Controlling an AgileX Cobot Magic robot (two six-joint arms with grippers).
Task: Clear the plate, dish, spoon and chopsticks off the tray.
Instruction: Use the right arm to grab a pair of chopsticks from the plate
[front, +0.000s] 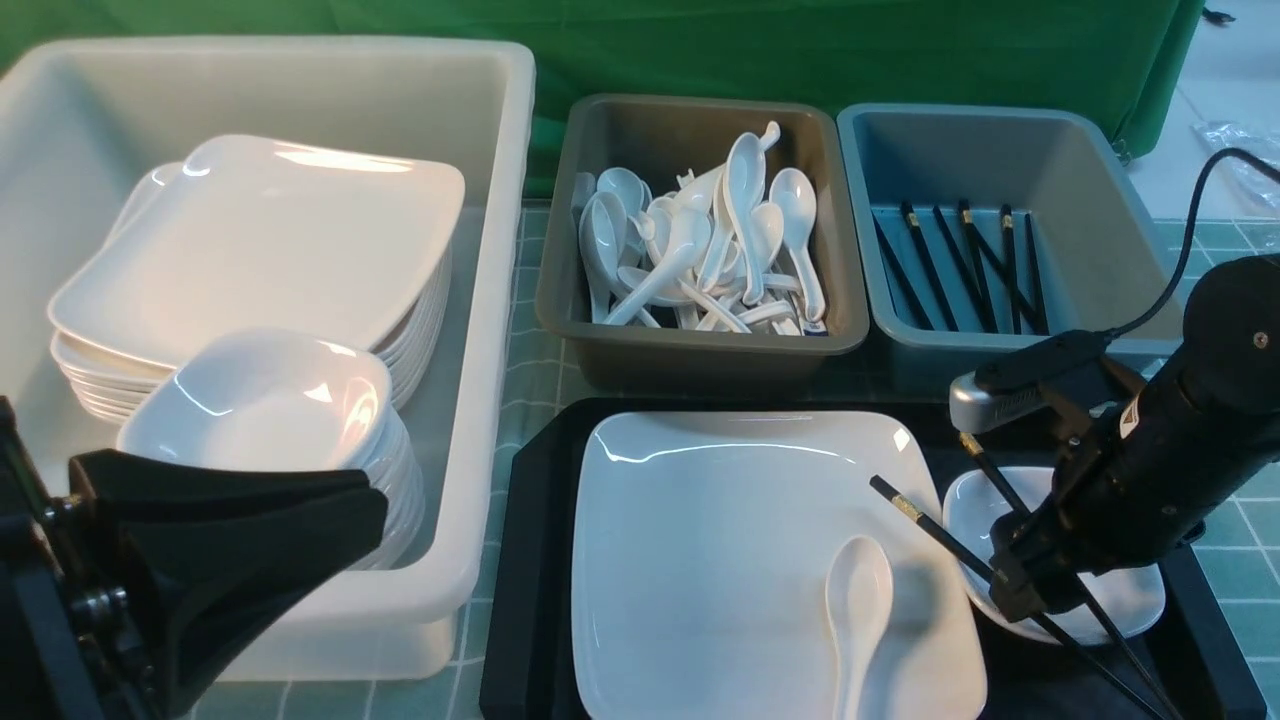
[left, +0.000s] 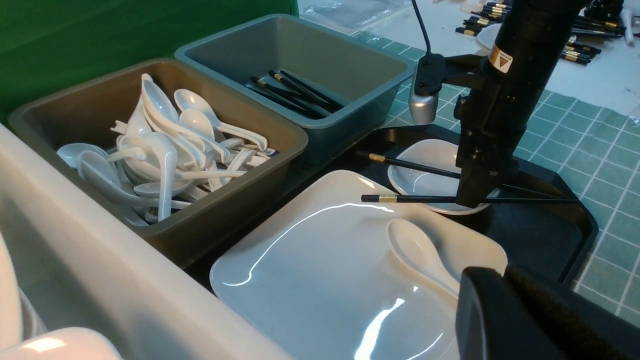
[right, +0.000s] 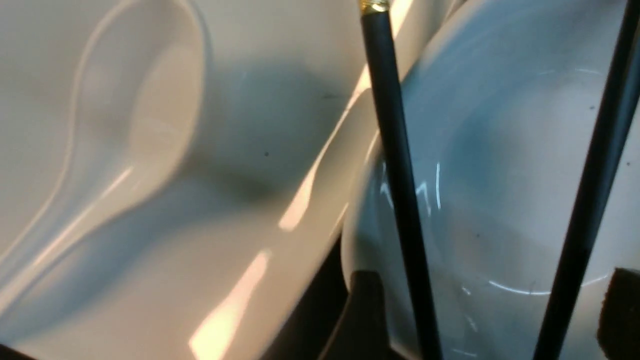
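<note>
Chopsticks (right: 402, 165), one pair: splayed over the dish (right: 480, 220), between your wide-open right gripper's (right: 487, 312) fingers. Left gripper (left: 492, 272): closed. Risk: their spread may let one slip as you close; low fingers could nudge the dish.

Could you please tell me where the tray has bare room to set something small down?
The clearest patch is on the tray, between the dish, the plate and the tray's cut-off corner. It is crowded at the dish, where the chopsticks cross over it and the right gripper straddles them.
</note>
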